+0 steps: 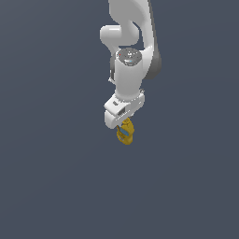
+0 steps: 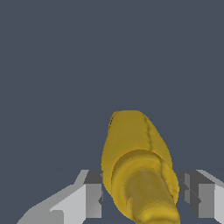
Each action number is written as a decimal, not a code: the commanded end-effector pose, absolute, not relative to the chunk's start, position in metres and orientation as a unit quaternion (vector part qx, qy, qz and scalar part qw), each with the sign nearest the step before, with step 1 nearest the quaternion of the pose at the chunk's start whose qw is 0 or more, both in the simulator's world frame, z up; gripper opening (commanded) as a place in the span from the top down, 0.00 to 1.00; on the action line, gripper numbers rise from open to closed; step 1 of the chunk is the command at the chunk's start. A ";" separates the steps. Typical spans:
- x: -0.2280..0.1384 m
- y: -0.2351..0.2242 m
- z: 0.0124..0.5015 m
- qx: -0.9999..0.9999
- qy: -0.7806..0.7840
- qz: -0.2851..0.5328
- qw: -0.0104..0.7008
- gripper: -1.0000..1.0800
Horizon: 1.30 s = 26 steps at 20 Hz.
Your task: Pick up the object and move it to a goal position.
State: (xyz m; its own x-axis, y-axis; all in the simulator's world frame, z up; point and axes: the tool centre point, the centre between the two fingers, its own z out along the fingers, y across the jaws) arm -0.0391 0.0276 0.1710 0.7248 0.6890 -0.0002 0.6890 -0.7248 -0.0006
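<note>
Yellow plastic squeeze bottle (image 2: 138,175) with the tapered nozzle cap is pinched in the white arm's claw (image 1: 122,122), hanging out at its 6 o'clock in the exterior view. Wrist view shows both grey fingers (image 2: 93,197) pressed against its sides.

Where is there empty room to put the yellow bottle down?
Nearly everywhere. In the exterior view the plain grey ground is bare to the left, right and below the claw. The only crowded spot is right at the claw, where its fingers sit on either side of the yellow bottle. No goal marker shows.
</note>
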 end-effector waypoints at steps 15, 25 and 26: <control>-0.029 0.027 0.181 -0.927 -0.375 -0.019 -0.005 1.00; 0.018 0.023 0.248 -0.908 -0.396 -0.132 -0.035 1.00; 0.023 0.023 0.258 -0.904 -0.399 -0.147 -0.040 1.00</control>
State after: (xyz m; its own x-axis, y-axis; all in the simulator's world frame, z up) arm 0.0131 0.0236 0.2384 0.6583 0.7273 0.1939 0.7125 -0.6852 0.1513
